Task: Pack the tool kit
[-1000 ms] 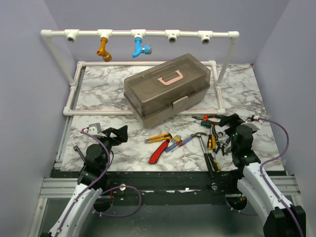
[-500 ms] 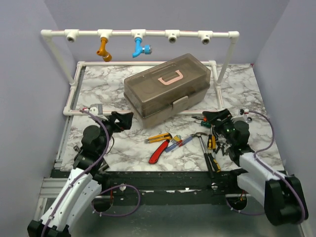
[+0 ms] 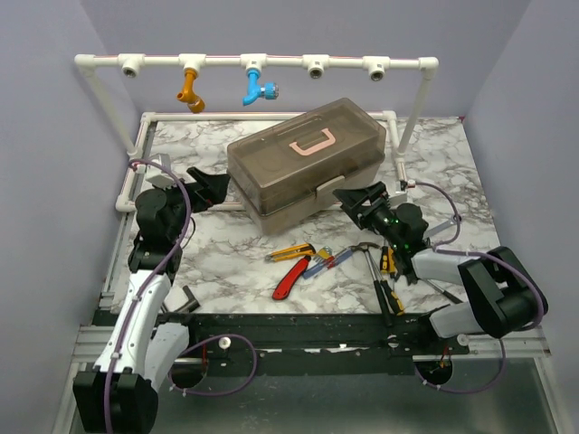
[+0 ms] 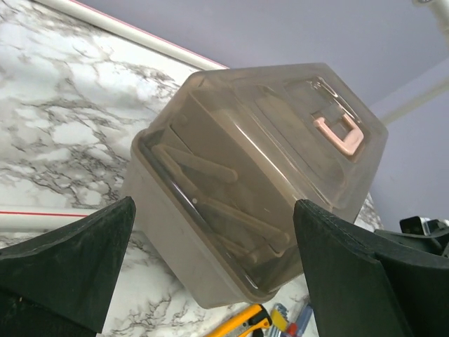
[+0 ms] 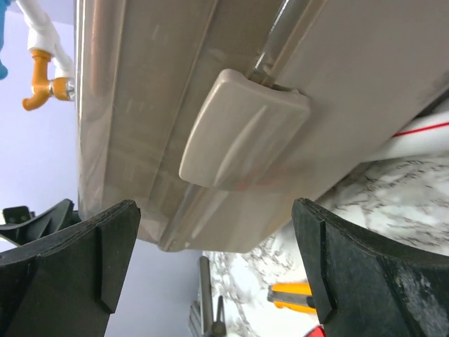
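Nothing is packed yet, as I judge it. The toolbox [image 3: 308, 170] sits toward 12 o'clock on the table [image 3: 208, 262], with its lid down and its latch [image 5: 242, 133] shut. The tools [image 3: 384, 262] lie loose on the marble from the box's 6 to 4 o'clock, among them a red cutter [image 3: 289, 278] and a yellow knife [image 3: 291, 252].

My left gripper [image 3: 213, 185] hangs wide open and empty just off the box's 9 o'clock end, the box framed between my fingers, apart from them. My right gripper [image 3: 355, 204] is also spread wide and holds nothing. It faces the latch from 4 o'clock, close in; I cannot tell whether it touches.

Left to do, I reckon: free the latch, lift the lid, load every tool, shut it.
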{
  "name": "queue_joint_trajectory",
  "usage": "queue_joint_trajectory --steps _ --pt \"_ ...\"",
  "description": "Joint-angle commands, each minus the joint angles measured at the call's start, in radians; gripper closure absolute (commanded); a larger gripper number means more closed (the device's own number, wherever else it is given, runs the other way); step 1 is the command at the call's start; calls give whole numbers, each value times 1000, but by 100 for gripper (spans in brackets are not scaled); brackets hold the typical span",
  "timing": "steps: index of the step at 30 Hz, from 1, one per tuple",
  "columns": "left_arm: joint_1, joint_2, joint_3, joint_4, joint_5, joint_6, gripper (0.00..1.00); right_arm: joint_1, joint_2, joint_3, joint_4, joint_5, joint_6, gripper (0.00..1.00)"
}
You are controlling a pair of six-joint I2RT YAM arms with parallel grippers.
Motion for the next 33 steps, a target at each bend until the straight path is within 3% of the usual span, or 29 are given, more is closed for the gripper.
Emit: queue_joint_trajectory --steps 1,8,12,22,29,33 --pt "48 110 79 106 156 -96 1 38 71 47 64 119 77 0" --pt "120 323 182 204 281 -192 1 63 141 100 53 152 102 0" --pt "124 444 302 145 310 -181 2 69 150 111 15 184 106 0" --pt "115 692 423 184 346 -216 2 73 181 161 -51 191 108 0" --pt "46 822 495 239 458 -212 19 86 218 173 -40 187 123 0" --pt "29 794 428 304 506 -222 28 90 233 168 -13 159 127 2"
